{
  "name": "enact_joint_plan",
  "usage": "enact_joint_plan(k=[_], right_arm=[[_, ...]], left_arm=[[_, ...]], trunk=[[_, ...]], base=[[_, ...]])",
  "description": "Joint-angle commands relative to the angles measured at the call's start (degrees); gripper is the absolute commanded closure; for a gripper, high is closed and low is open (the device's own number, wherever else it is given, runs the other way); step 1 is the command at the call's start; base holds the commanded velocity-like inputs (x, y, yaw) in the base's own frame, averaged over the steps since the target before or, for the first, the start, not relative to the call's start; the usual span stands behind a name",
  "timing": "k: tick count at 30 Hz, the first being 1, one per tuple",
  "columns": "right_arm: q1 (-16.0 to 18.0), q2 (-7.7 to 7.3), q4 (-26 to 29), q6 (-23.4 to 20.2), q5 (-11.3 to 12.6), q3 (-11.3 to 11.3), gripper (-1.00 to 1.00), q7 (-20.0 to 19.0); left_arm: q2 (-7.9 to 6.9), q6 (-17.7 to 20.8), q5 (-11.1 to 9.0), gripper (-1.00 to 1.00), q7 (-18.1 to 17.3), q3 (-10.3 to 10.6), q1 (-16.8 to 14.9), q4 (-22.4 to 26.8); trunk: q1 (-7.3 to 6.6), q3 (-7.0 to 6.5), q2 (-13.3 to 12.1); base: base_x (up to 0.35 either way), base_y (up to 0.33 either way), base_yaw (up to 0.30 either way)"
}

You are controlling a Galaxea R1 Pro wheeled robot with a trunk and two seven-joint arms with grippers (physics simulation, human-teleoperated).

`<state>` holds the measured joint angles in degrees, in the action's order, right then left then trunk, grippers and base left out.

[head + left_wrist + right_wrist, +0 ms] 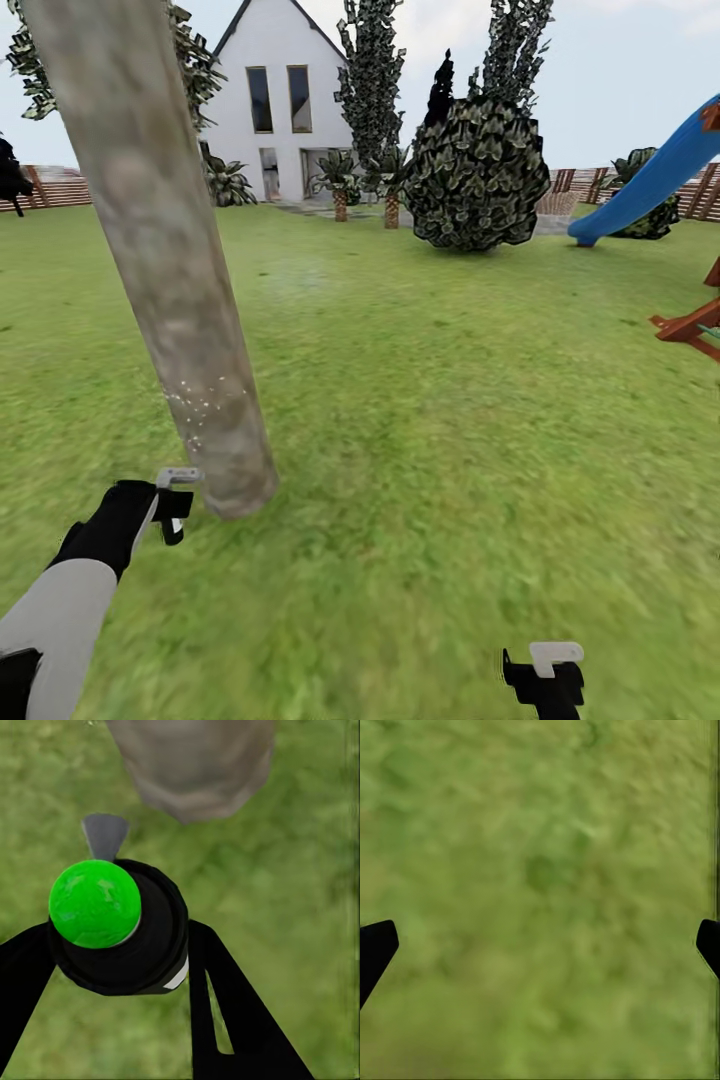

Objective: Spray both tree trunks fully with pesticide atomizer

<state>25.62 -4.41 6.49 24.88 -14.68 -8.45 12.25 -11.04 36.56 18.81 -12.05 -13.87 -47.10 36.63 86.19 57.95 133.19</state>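
A thick, mottled grey-brown tree trunk (pixel 160 260) leans across the left of the head view, rising from the lawn (pixel 420 420). White specks dot its lower part. My left gripper (pixel 172 510) hangs just beside the trunk's base. In the left wrist view that gripper (pixel 120 960) is shut on the pesticide atomizer (pixel 112 922), a black bottle with a bright green cap. The atomizer's grey nozzle (pixel 103 834) points toward the trunk's foot (pixel 195 765). My right gripper (pixel 545 680) is low at the front right, open above bare grass (pixel 540 870).
A round dark bush (pixel 478 172) and narrow conifers stand far ahead before a white house (pixel 275 100). A blue slide (pixel 650 180) and a red-brown wooden frame (pixel 690 325) are at the right. The slatted fence (pixel 60 188) runs along the back.
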Motion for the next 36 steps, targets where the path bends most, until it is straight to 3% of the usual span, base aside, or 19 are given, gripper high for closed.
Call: enact_joint_plan(k=[1, 18, 21, 24, 36], right_arm=[[0.0, 0.02, -0.1, 0.2, -0.6, -0.4, -1.0, 0.1], [0.0, 0.02, -0.1, 0.2, -0.6, -0.4, -1.0, 0.1], [0.0, 0.02, -0.1, 0.2, -0.6, -0.4, -1.0, 0.1], [0.0, 0.02, -0.1, 0.2, -0.6, -0.4, -1.0, 0.1], [0.0, 0.03, -0.1, 0.2, -0.6, -0.4, -1.0, 0.1]], left_arm=[[0.21, 0.1, 0.8, 1.0, -0.5, -0.2, 0.0, 0.1], [0.18, 0.1, 1.0, 1.0, -0.5, -0.5, 0.0, 0.5], [0.08, 0.2, 1.1, 1.0, -0.4, -0.9, 0.0, 0.6], [-0.25, 0.1, 1.1, 1.0, -0.4, -2.6, 0.0, 0.8], [0.4, 0.2, 0.8, 1.0, 3.5, -2.6, -0.3, 1.2]], trunk=[[-0.01, 0.05, 0.0], [-0.01, 0.05, 0.0], [-0.01, 0.05, 0.0], [-0.01, 0.05, 0.0], [-0.01, 0.05, 0.0]], base=[[0.06, -0.273, 0.0], [0.106, -0.274, 0.007], [0.001, -0.275, 0.227], [0.0, -0.275, 0.274], [0.172, -0.215, 0.257]])
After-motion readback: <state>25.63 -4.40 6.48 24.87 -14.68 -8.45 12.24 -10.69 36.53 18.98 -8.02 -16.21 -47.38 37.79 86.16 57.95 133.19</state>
